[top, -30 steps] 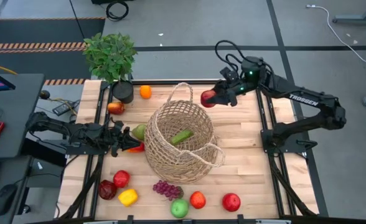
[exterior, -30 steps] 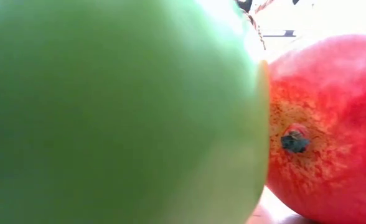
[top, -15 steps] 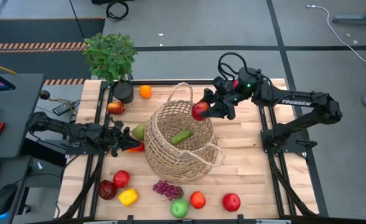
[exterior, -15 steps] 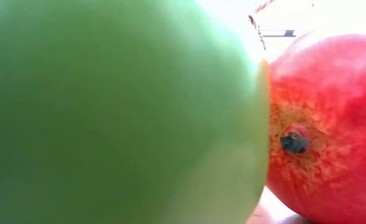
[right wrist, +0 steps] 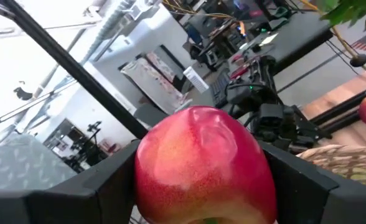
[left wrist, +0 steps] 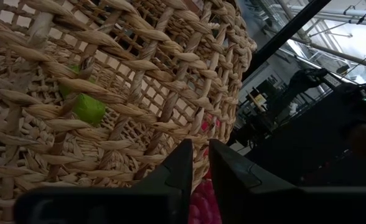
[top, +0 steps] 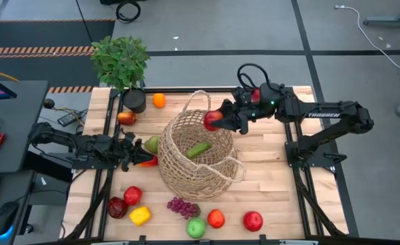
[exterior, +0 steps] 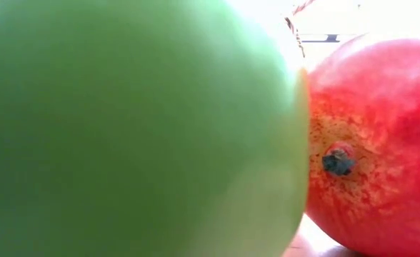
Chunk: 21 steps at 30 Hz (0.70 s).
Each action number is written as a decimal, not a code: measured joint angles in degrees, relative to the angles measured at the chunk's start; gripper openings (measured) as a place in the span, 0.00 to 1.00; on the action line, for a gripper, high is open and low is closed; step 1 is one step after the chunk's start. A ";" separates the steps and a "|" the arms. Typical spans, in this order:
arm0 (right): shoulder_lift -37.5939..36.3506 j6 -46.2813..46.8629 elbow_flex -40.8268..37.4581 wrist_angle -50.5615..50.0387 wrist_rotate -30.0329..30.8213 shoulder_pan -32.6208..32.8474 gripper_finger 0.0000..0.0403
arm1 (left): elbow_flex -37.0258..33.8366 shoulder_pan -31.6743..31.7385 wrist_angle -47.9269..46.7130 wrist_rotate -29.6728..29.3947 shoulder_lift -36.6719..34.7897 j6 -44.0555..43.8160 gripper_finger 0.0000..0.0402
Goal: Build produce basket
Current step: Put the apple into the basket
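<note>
The wicker basket stands mid-table on its base, with a green cucumber lying inside. My right gripper is shut on a red apple above the basket's far rim. My left gripper is slightly open and sits level close by the basket's left wall; I cannot tell whether it touches the weave. A pear and a red pepper lie between that gripper and the basket. The cucumber shows through the weave in the left wrist view. My right gripper pinches the red apple by its two opposite sides between the two fingers. The fingers lie level and come from the table's right side. The apple is lifted clear, over the basket's far rim.
A potted plant, an orange and an apple are at the far left. Along the near edge lie peppers, grapes and apples. A green apple and a red one fill the low view.
My right gripper has carried the red apple toward the table's left, from beyond the basket's far right side to above its far rim, swinging a little as it went. It stays shut on the apple.
</note>
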 joint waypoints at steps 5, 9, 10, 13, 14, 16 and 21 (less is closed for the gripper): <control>0.00 0.29 1.18 -0.20 5.60 2.54 0.74 | -0.01 0.00 0.00 0.02 0.00 -0.02 0.16; 0.00 -1.81 3.49 -0.67 8.25 3.93 0.74 | -0.01 0.00 0.00 0.02 0.00 -0.04 0.15; 0.00 -2.45 4.37 -1.18 8.43 4.05 0.74 | 0.01 0.00 -0.01 0.01 0.00 -0.04 0.14; 0.15 -4.04 7.73 -4.48 9.69 4.05 0.74 | 0.01 0.00 0.00 0.00 0.00 -0.04 0.15; 0.46 -4.83 9.12 -6.18 10.06 4.03 0.74 | 0.01 0.00 0.00 0.02 0.00 -0.01 0.15; 1.77 -6.89 12.40 -10.62 10.29 3.99 0.74 | 0.00 -0.01 -0.01 0.01 0.00 -0.02 0.15; 7.80 -14.78 22.59 -21.67 10.12 4.03 0.74 | 0.01 0.00 -0.02 0.02 0.02 -0.03 0.15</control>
